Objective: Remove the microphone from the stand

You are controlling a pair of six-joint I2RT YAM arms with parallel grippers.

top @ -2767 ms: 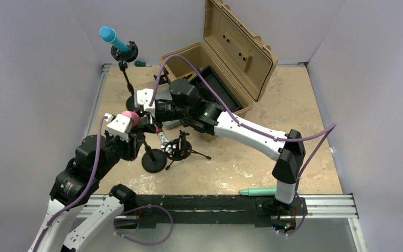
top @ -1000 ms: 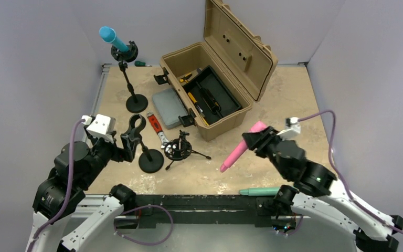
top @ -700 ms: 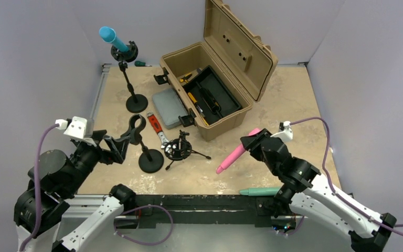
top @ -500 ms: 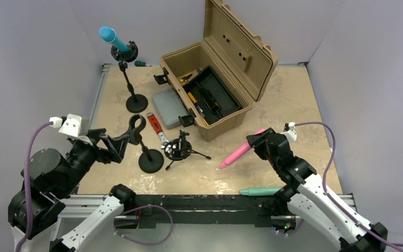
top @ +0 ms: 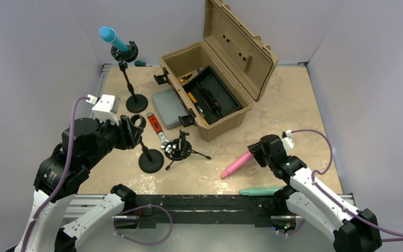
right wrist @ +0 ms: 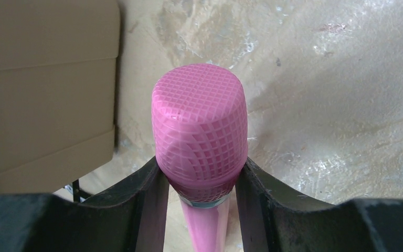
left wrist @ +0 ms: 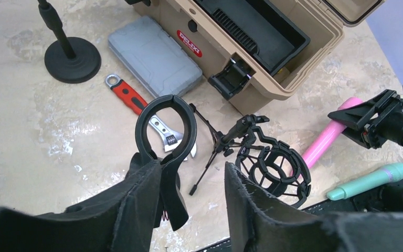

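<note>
Right gripper [right wrist: 199, 181] clamps pink mic [right wrist: 199, 121], left gripper [left wrist: 191, 178] sits apart beside empty clip [left wrist: 166, 126]; released while tilted, pink mic could bounce and roll into teal mic [top: 260, 191].

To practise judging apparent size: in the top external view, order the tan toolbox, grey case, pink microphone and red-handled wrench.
1. tan toolbox
2. grey case
3. pink microphone and red-handled wrench: they look alike in length, and the microphone is partly hidden, so they are left unranked.
</note>
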